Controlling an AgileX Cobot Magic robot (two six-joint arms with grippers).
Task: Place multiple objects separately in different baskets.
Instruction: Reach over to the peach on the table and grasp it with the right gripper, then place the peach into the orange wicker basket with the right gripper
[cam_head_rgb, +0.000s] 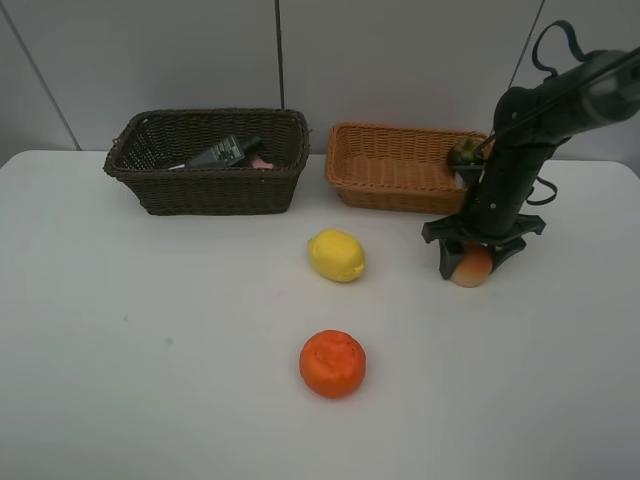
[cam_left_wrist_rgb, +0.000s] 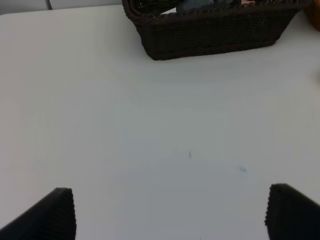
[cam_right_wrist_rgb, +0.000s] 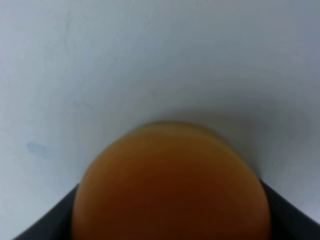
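Note:
My right gripper (cam_head_rgb: 470, 268) stands low over the table in front of the light tan basket (cam_head_rgb: 385, 185), its fingers closed against the sides of the red-yellow peach (cam_head_rgb: 472, 266). The peach (cam_right_wrist_rgb: 170, 185) fills the lower middle of the right wrist view. A dark mangosteen (cam_head_rgb: 463, 153) lies in the tan basket's right end. The dark brown basket (cam_head_rgb: 205, 195) holds the dark grey bottle (cam_head_rgb: 222, 152) and something pink (cam_head_rgb: 262, 161). The yellow lemon (cam_head_rgb: 337, 255) and the orange (cam_head_rgb: 332, 363) lie loose on the table. My left gripper (cam_left_wrist_rgb: 170, 210) is open and empty over bare table, short of the dark basket (cam_left_wrist_rgb: 210, 37). The eraser is hidden.
The white table (cam_head_rgb: 150, 350) ends at a grey panelled wall behind both baskets. The two baskets stand side by side with a narrow gap between them. The left arm does not show in the high view.

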